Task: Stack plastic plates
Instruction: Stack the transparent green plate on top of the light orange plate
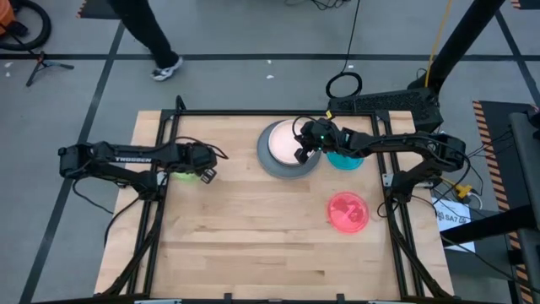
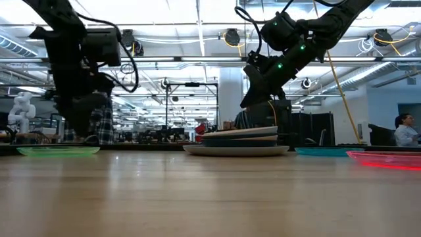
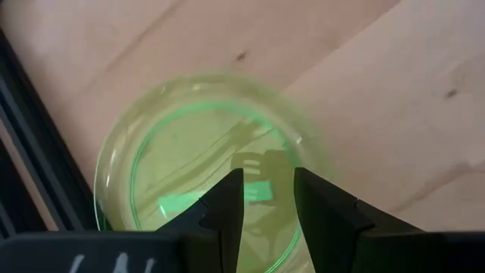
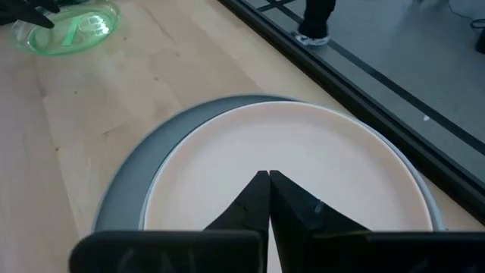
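A stack of round shallow plastic plates (image 1: 288,149) is seen near the middle of the tabletop's far edge, with a large grey plate (image 4: 132,178) at the bottom and a cream plate (image 4: 280,163) on top; in the low view dark plates (image 2: 240,139) are seen between them. The right gripper (image 1: 301,154) is held just above the cream plate, over the stack's right half, and its fingers are closed together with nothing between them. A small teal plastic plate (image 1: 344,159) lies just beside the stack on its right, close to the far right corner of the wooden tabletop (image 1: 253,245), partly covered by the right arm. A small translucent red plate (image 1: 348,211) lies near the right edge, well apart from the stack.

A small translucent green plate (image 3: 204,167) rests near the left edge of the tabletop, next to the black frame rail (image 3: 30,174). The left gripper (image 3: 267,199) is held over it, its fingers set a narrow gap apart with nothing gripped; they do not touch the plate.
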Motion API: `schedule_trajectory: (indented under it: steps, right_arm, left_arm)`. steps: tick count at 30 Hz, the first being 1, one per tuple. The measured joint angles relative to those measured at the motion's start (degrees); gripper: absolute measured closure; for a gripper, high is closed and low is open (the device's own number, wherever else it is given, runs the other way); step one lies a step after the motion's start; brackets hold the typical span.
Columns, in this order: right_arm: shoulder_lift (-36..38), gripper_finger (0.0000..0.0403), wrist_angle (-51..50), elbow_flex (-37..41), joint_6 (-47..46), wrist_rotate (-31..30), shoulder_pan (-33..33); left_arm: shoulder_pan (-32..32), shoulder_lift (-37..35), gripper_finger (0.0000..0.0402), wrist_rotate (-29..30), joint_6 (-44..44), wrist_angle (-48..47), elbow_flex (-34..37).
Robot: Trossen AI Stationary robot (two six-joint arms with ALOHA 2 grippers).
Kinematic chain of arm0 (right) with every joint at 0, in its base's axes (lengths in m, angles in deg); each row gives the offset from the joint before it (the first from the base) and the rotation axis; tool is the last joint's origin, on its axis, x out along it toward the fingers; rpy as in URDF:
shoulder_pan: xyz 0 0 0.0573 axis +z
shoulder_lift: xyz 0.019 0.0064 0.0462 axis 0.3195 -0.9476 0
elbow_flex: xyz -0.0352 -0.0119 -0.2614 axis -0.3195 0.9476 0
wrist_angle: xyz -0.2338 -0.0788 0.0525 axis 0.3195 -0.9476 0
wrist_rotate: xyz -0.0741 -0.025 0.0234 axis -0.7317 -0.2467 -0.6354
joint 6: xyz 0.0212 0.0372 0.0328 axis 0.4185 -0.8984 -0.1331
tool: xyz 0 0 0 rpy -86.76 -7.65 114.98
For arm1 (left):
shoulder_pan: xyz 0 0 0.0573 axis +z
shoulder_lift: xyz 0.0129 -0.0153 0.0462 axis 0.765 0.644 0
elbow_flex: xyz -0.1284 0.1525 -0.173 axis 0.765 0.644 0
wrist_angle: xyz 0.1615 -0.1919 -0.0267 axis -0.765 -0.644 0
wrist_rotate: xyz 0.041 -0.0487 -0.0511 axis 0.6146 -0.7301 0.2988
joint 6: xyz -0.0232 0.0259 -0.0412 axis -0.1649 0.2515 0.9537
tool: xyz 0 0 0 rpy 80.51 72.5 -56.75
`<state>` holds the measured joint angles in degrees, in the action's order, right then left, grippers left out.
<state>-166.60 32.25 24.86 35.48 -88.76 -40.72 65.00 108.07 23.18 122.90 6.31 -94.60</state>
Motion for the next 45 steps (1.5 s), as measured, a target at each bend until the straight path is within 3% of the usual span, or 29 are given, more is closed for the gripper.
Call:
schedule_trajectory:
  steps: [11, 20, 37, 45]
  right_arm:
    - [0.0, 0.0399, 0.0, 0.0, 0.4, 0.0, 0.0]
    - [0.0, 0.0399, 0.0, 0.0, 0.4, 0.0, 0.0]
    - [0.0, 0.0399, 0.0, 0.0, 1.0, 0.0, 0.0]
    - [0.0, 0.0399, 0.0, 0.0, 1.0, 0.0, 0.0]
  left_arm:
    - [-0.2, 0.0, 0.0277, 0.0, 6.8, 0.3, 4.9]
    - [-4.1, 0.0, 0.0277, -2.0, 6.5, 6.9, 4.9]
    - [-8.2, 0.0, 0.0277, -1.0, 10.7, 7.3, 4.9]
    - [-8.9, 0.0, 0.0244, -0.3, 10.9, 7.3, 4.9]
